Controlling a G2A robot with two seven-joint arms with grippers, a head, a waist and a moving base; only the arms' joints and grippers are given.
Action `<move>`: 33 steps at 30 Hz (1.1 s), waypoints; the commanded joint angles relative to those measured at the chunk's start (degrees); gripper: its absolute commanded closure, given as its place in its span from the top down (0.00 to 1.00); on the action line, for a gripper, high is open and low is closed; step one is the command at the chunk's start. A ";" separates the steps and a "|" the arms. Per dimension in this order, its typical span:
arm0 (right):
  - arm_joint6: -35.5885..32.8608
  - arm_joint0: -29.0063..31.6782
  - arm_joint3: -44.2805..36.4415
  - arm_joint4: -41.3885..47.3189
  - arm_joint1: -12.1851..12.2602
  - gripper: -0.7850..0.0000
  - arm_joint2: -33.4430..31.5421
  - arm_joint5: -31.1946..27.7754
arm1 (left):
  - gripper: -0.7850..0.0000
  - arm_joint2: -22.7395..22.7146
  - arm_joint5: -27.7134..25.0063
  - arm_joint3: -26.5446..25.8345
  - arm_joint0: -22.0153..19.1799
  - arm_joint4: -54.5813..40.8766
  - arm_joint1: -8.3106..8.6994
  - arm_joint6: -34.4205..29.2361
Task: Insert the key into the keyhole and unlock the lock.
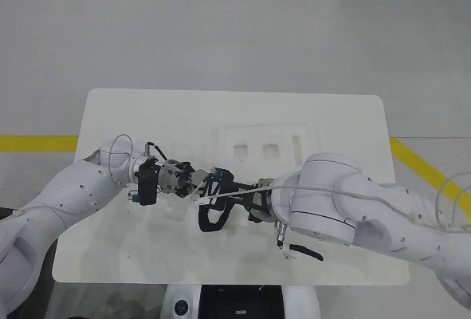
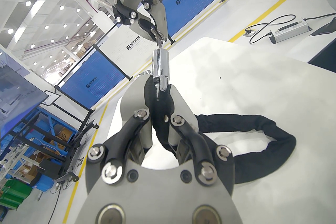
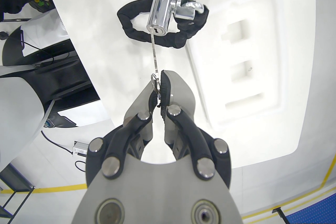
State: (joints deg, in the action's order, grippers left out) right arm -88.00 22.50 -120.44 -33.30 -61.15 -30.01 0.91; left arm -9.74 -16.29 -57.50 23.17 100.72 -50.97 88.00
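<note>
A chrome cylinder lock (image 3: 158,15) with a black fabric-covered chain loop (image 3: 147,34) is held in the air over the white table (image 1: 339,120). My left gripper (image 2: 160,87) is shut on the chain end at the lock's base. My right gripper (image 3: 158,83) is shut on the head of a thin silver key (image 3: 155,51). The key's tip is beside the keyhole (image 3: 156,31), at the edge of the lock's end face, and the whole blade stays outside. In the top view the lock (image 1: 216,179) sits between the left gripper (image 1: 189,180) and the right gripper (image 1: 241,196).
A white foam tray (image 1: 271,147) with several recesses lies on the table behind the grippers. The chain loop (image 1: 211,214) hangs down toward the table's near side. A power brick (image 2: 288,30) lies on the floor past the table.
</note>
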 commanded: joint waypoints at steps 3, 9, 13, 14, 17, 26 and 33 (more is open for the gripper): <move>0.00 0.07 0.14 -0.02 0.03 0.00 0.03 0.19 | 0.00 0.00 0.00 0.19 0.12 -0.13 0.01 0.00; 0.00 -0.21 0.28 0.25 0.14 0.00 0.53 0.19 | 0.00 0.00 0.00 0.23 0.24 -0.33 0.18 0.00; 0.00 -0.66 0.57 0.44 0.09 0.00 1.16 0.20 | 0.00 0.00 0.00 0.15 0.23 -0.46 0.35 0.00; 0.00 -0.78 0.70 0.48 0.07 0.00 1.33 0.30 | 0.00 0.00 0.00 0.12 0.24 -0.46 0.39 0.00; 0.00 -1.10 1.08 0.74 0.04 0.00 1.71 0.65 | 0.00 0.00 0.00 0.05 0.26 -0.58 0.50 0.00; 0.00 -1.98 1.92 1.31 -0.01 0.00 2.69 1.14 | 0.00 0.00 0.01 -0.20 0.30 -0.68 0.71 0.00; 0.00 -2.87 2.76 1.98 -0.19 0.00 3.56 1.22 | 0.00 0.00 0.00 -0.33 0.34 -0.33 0.72 0.00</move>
State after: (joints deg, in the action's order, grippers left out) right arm -88.00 19.76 -117.79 -31.45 -61.31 -26.55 2.13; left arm -9.74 -16.29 -57.83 23.50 100.27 -50.23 88.00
